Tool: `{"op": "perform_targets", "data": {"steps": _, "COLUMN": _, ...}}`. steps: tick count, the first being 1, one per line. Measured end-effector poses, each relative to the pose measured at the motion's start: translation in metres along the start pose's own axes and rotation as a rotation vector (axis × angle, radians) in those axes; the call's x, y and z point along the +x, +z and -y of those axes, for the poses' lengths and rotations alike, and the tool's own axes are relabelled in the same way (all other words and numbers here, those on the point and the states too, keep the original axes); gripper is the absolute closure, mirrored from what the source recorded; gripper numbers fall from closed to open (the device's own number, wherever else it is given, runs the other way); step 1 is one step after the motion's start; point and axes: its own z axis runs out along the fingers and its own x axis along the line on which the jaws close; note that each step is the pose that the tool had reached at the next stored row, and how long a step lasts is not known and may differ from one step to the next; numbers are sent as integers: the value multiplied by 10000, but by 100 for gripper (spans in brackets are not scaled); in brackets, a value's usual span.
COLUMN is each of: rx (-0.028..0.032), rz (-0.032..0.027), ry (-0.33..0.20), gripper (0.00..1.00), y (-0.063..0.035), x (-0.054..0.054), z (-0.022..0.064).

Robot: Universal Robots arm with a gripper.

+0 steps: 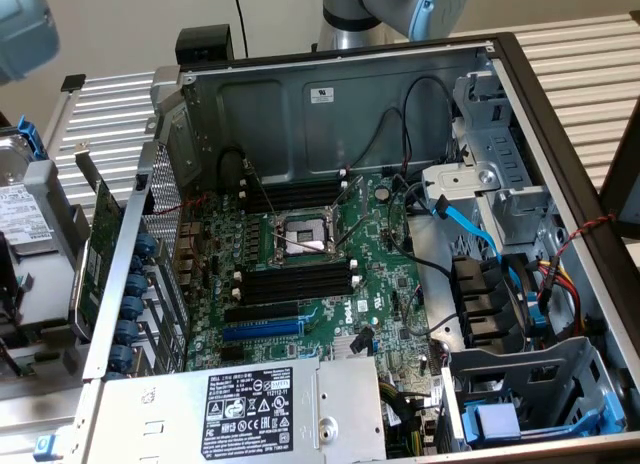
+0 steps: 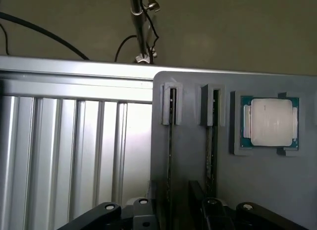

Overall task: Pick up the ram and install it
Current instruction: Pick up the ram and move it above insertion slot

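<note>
Pincer (image 2: 177,216) partly open, gripping nothing, nearest the ram (image 2: 171,141), edge-up in grey holder (image 2: 193,91) slot, ribbed table (image 2: 74,150) beside holder's edge

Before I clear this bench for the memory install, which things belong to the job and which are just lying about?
Job: ram, edge-on in the grey holder; black memory slots; open pincer.
Lying about: processor chip; hard drive; expansion card; blue cable.
</note>
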Motion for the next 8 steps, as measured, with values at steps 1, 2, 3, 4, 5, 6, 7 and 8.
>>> {"op": "perform_targets", "data": {"steps": 1, "rx": -6, "rz": 17, "ry": -1, "gripper": 64, "y": 5, "x": 1, "z": 0}}
{"op": "perform_targets", "data": {"steps": 2, "rx": -8, "rz": 33, "ry": -1, "gripper": 64, "y": 8, "x": 2, "z": 1}}
{"op": "perform_targets", "data": {"steps": 3, "rx": -10, "rz": 52, "ry": -2, "gripper": 70, "y": 11, "x": 5, "z": 1}}
{"op": "perform_targets", "data": {"steps": 4, "rx": -9, "rz": 73, "ry": -4, "gripper": 76, "y": 12, "x": 8, "z": 2}}
{"op": "perform_targets", "data": {"steps": 5, "rx": -10, "rz": 89, "ry": -4, "gripper": 76, "y": 11, "x": 9, "z": 2}}
{"op": "perform_targets", "data": {"steps": 6, "rx": -8, "rz": 99, "ry": -2, "gripper": 82, "y": 11, "x": 9, "z": 2}}
{"op": "perform_targets", "data": {"steps": 7, "rx": -10, "rz": 102, "ry": -2, "gripper": 87, "y": 11, "x": 9, "z": 2}}
{"op": "perform_targets", "data": {"steps": 8, "rx": -22, "rz": 104, "ry": -4, "gripper": 88, "y": -3, "x": 12, "z": 1}}
